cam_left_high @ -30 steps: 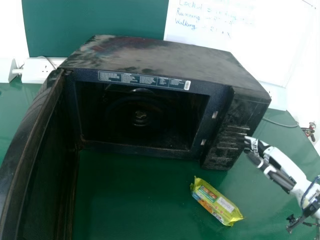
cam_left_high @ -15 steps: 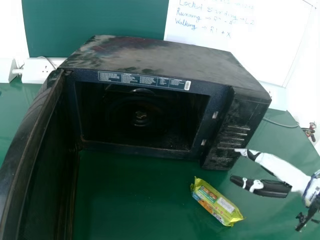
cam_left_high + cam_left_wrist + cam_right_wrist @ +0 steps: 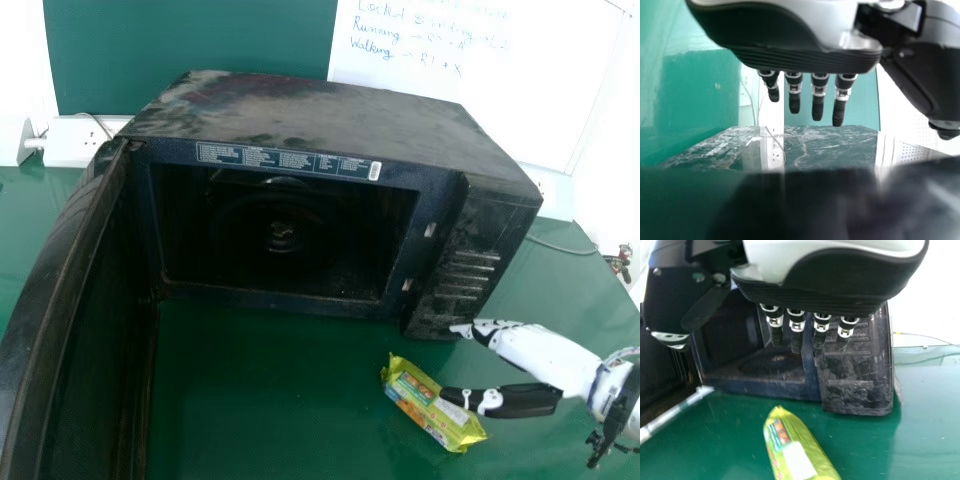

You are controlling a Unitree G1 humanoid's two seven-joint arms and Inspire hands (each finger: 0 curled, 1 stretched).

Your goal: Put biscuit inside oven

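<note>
My right hand [image 3: 548, 364] is open over the packet's side of the surface [image 3: 275, 400], the fingers straight and the thumb [image 3: 522, 401] well parted from them, clamped on nothing. With twelve o'clock straight ahead of me, the biscuit packet [image 3: 425, 402] lies flat and slantwise at my one o'clock. The thumb overlaps its near end in the head view, but I cannot tell whether it touches. My left hand [image 3: 815, 55] has its fingers straight in the left wrist view.

What worries me first is the lineup: my fingertips come close to the control panel [image 3: 466, 262], at two o'clock from the packet, so if I lower or close without swinging them towards seven, they could scrape or press the oven [image 3: 320, 112] instead of passing round the wrapper. The thumb alone might then shove the packet along the slick-looking surface, or turn it.

The wrapper looks loose and crimped at the ends; pinched there, it could crumple, sag or slide free, and a hard squeeze could crack the biscuits. I would judge the middle safer.

After that, the opening [image 3: 210, 245] lies at eleven from the packet. Carried too low, the packet could catch on the sill; swung wide towards nine, it could bump the open door [image 3: 75, 300].
</note>
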